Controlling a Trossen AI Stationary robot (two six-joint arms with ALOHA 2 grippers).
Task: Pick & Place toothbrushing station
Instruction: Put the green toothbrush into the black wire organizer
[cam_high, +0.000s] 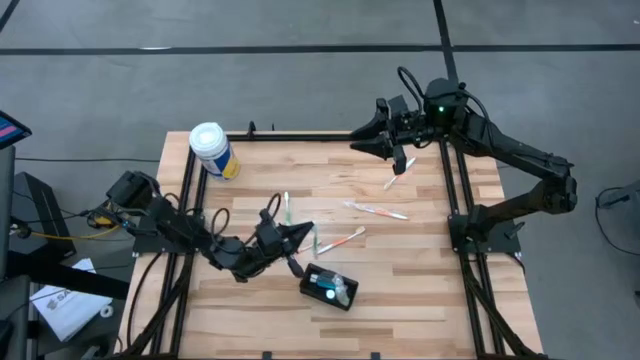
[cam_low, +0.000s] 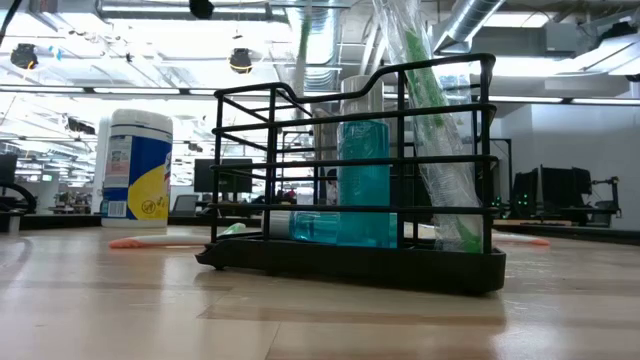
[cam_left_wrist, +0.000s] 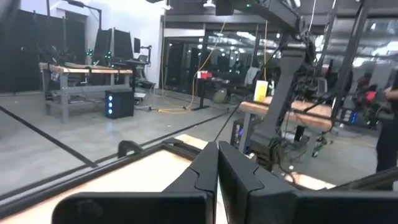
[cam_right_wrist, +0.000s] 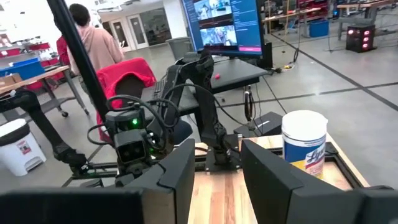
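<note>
- The toothbrushing station (cam_high: 329, 288), a black wire caddy, sits on the worktop (cam_high: 400, 290) near its front edge.
- My left pincer (cam_high: 306, 231) hovers just beside it, fingers pressed together, empty.
- My right pincer (cam_high: 362, 141) waits at the far edge, parted, empty.

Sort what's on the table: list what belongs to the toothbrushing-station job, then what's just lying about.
Job:
toothbrushing station, a black wire holder
loose toothbrushes on the table
left gripper, shut, beside it
right gripper, open, at the far edge

Lying about:
white-lidded canister
</note>
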